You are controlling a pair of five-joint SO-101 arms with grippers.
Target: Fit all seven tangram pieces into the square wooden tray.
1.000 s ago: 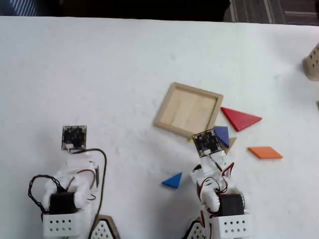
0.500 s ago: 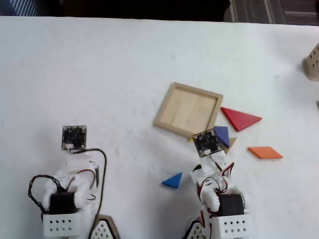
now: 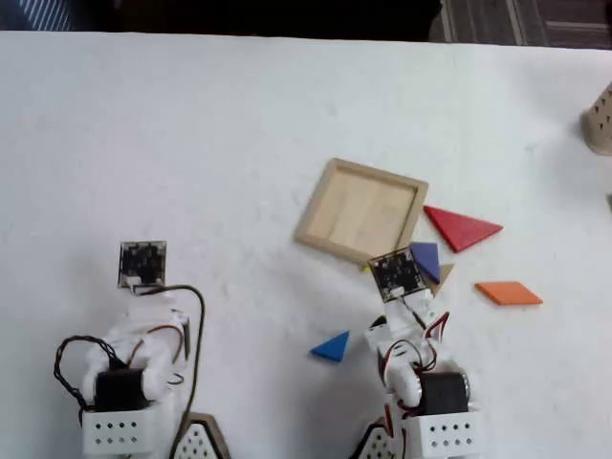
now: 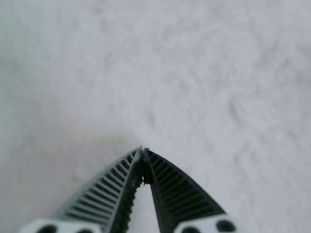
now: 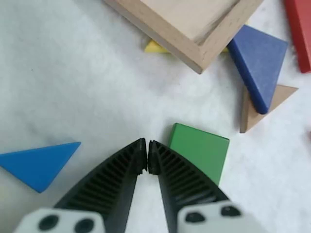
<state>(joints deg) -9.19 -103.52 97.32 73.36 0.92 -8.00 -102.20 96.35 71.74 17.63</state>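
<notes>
Empty square wooden tray (image 3: 360, 210), flat green block (image 5: 200, 149)

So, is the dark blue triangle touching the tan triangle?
Touching. The right wrist view shows the dark blue triangle lying across the tan triangle and covering part of it.

Tray (image 3: 361, 212) rim hemmed at 3 to 5 o'clock — red triangle (image 3: 461, 228), dark blue triangle (image 3: 426, 260), tan piece (image 3: 443, 276), right arm (image 3: 411, 330). Open table (image 3: 191, 143) from 7 round to 1 o'clock — wide approach.
</notes>
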